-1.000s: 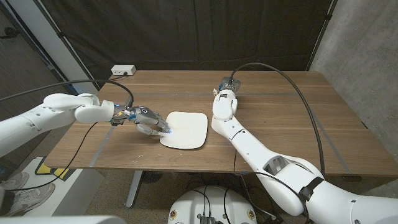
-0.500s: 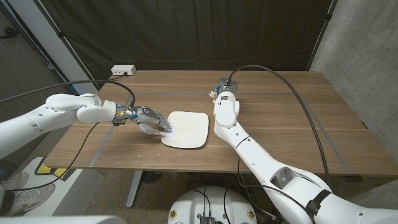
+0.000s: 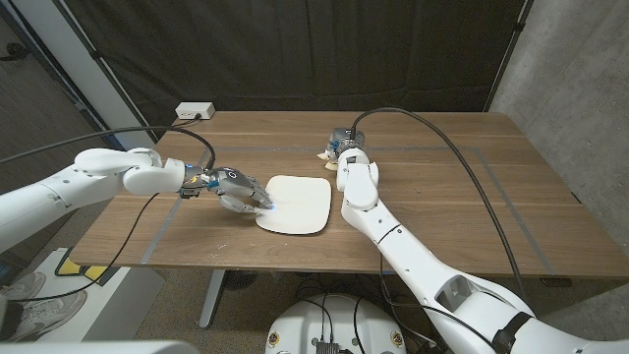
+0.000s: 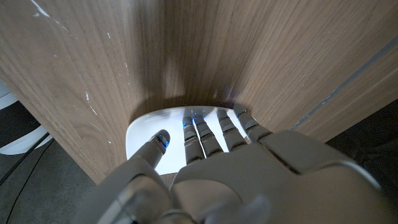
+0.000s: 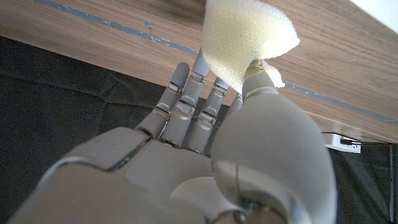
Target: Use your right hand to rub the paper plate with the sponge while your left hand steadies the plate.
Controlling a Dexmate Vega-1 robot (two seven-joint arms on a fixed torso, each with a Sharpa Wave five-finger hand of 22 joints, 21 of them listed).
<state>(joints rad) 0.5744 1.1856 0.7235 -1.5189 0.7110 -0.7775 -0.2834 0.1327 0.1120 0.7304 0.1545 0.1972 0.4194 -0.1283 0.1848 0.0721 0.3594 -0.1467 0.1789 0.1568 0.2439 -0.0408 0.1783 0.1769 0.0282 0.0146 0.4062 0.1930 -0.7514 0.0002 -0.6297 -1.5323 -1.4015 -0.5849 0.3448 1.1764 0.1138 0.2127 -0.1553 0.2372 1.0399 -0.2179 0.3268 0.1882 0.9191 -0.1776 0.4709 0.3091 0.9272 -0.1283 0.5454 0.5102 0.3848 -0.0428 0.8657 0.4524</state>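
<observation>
The white squarish paper plate (image 3: 300,205) lies near the table's front middle. My left hand (image 3: 236,189) reaches in from the left, and its fingertips (image 4: 194,121) press on the plate's near-left rim (image 4: 144,132). My right hand (image 3: 342,144) hovers over the table just behind the plate's far right corner, apart from the plate. It pinches a pale yellow sponge (image 5: 244,38) between thumb and fingers. In the head view the sponge (image 3: 323,153) sticks out to the left of that hand.
A white power box (image 3: 195,111) sits at the table's back left edge. Grey tape lines (image 3: 462,150) cross the wooden top. A black cable (image 3: 472,167) loops over the right half. A dark curtain hangs behind the table.
My right hand has shifted a little left and toward the plate, turning so the sponge now shows beside it. The left hand and plate have stayed put.
</observation>
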